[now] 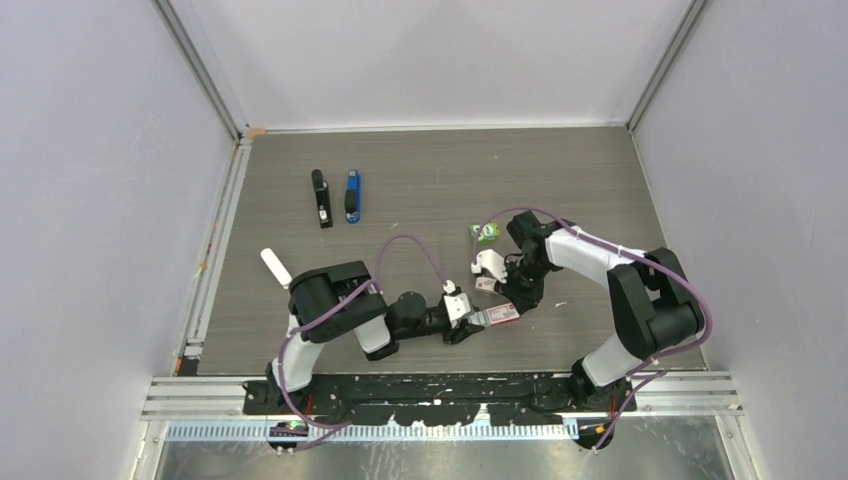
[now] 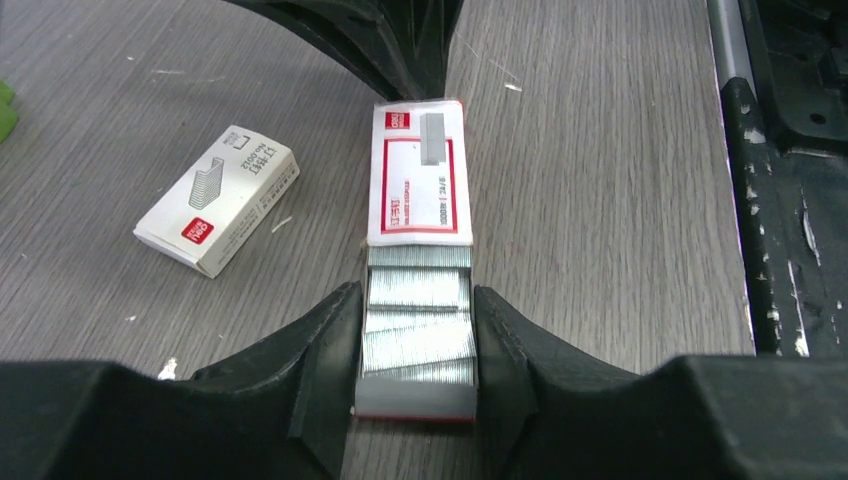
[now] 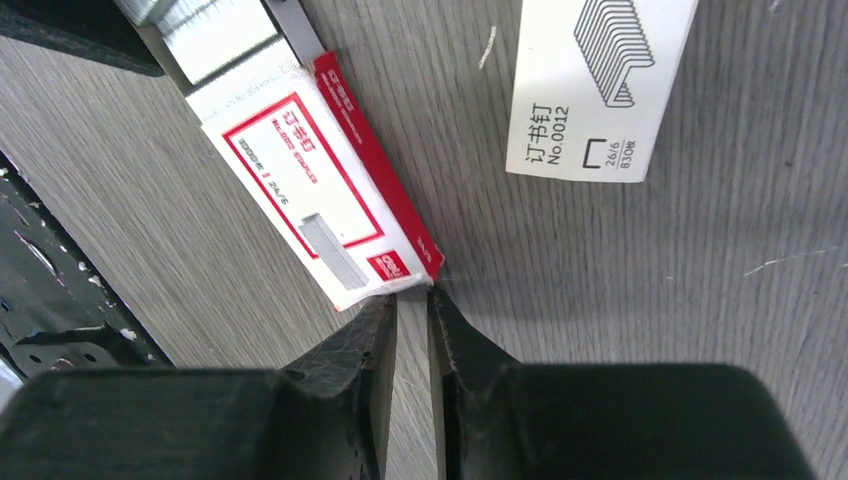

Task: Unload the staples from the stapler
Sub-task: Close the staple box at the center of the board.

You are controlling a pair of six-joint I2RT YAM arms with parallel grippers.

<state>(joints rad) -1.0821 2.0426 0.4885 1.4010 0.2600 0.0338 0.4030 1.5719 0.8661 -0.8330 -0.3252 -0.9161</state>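
Left wrist view: left claw is clamping the drawer of a red-white staple box, with staples lying inside. Right claw, almost together, is touching the box corner. Blue stapler is lying well apart on the tabletop. Probably best: be keeping the drawer level & sliding slowly, so no strips are spilling.

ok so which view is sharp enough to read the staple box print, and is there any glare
Right wrist: print on the white cardboard staple box and the red-and-white cardboard staple box is crisp; the dark jaws in front show little detail. Left wrist: labels sharp, the silver staple strips shine without washing out. Top external: even light, boxes too small to read.
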